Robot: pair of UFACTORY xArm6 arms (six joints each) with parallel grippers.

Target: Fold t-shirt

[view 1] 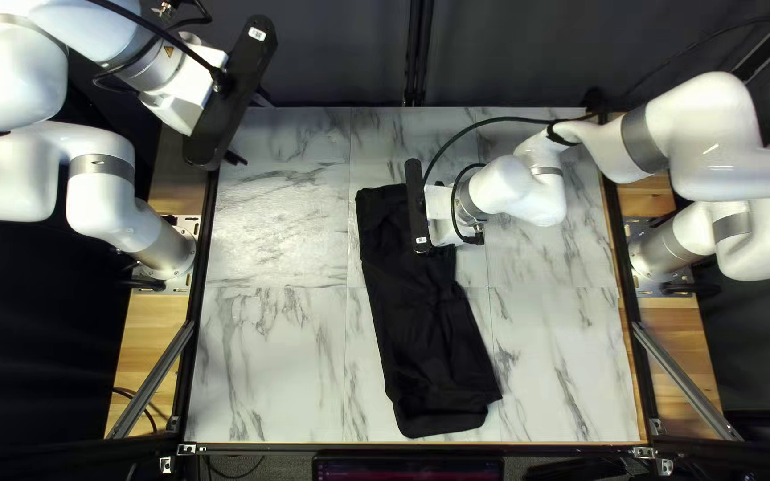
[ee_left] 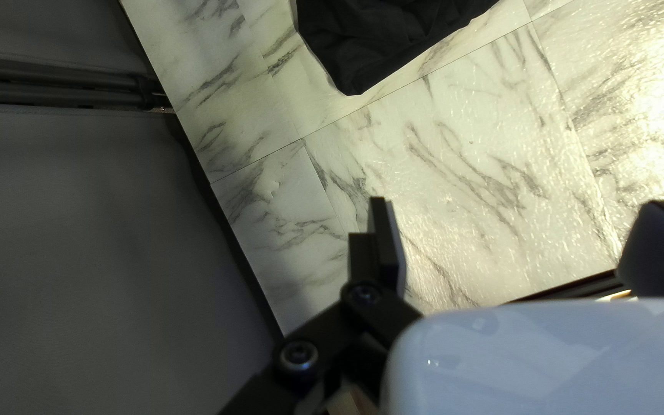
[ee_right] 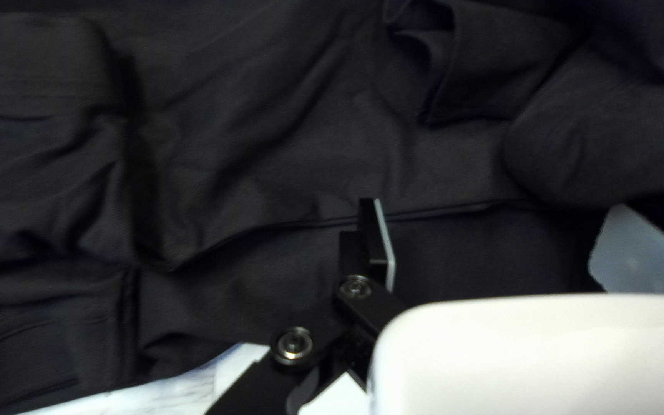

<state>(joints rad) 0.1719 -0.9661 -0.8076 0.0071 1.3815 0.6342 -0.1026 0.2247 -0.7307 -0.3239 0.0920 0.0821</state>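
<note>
A black t-shirt (view 1: pixel 421 330) lies as a long, narrow folded shape, slanting toward the table's near edge. My left gripper (view 1: pixel 249 127) is raised at the far left, away from the cloth; my right gripper (view 1: pixel 417 207) is over the shirt's far part. In the left wrist view, the t-shirt (ee_left: pixel 397 38) is well ahead of the left gripper (ee_left: pixel 516 204), which is open and empty. In the right wrist view, the t-shirt (ee_right: pixel 270 154) spreads beneath the open right gripper (ee_right: pixel 493 204), with layered edges and wrinkles. Whether its fingertips touch cloth cannot be told.
Marble-patterned tabletop (view 1: pixel 278 356) extends on both sides of the shirt. A dark curtain (view 1: pixel 510 53) hangs behind the far edge. Black frame rails (view 1: pixel 207 232) and slanting metal braces (view 1: pixel 151 383) border the sides. My right forearm (view 1: pixel 528 187) reaches low across the table's right half.
</note>
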